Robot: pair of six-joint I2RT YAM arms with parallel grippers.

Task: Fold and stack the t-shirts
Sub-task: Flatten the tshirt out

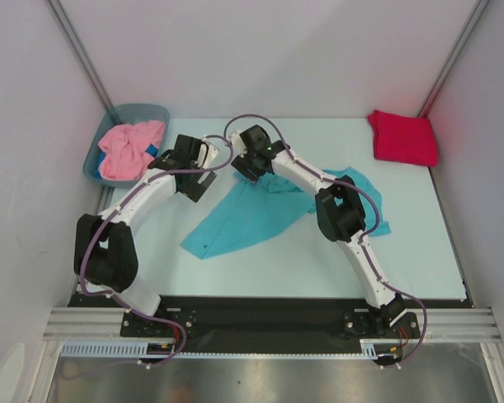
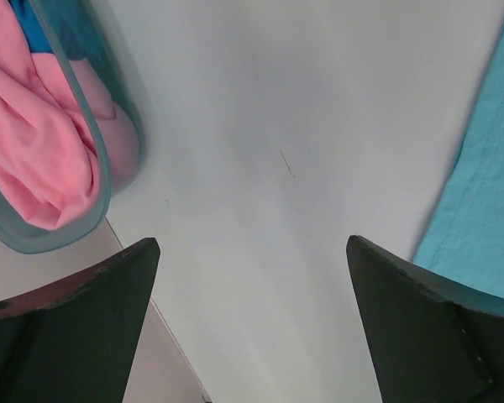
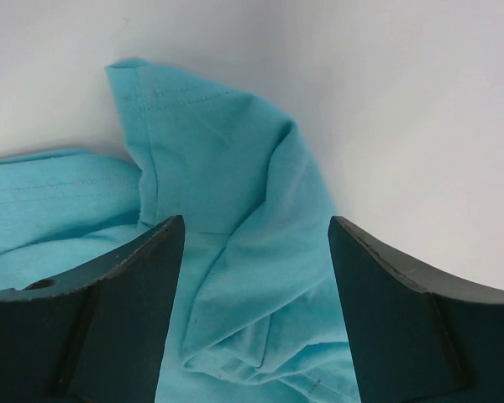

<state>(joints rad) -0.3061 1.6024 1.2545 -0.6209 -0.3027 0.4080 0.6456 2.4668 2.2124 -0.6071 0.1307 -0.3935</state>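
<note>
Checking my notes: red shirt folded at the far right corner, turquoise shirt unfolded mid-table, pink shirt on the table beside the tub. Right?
Not quite. The pink shirt lies inside the tub, not beside it; the top view shows this. The red shirt is folded at the far right corner and the turquoise shirt is unfolded mid-table.

Soft matt creased cloth with stitched hem on turquoise t-shirt (image 3: pixel 227 168); pink t-shirt (image 2: pixel 34 143) matt cloth too; tub (image 2: pixel 101 180) glossy translucent plastic; desk (image 2: pixel 277 126) smooth, pale, matt; right hand (image 3: pixel 256 220) fingers (image 3: pixel 403 319) matt dark plastic.
</note>
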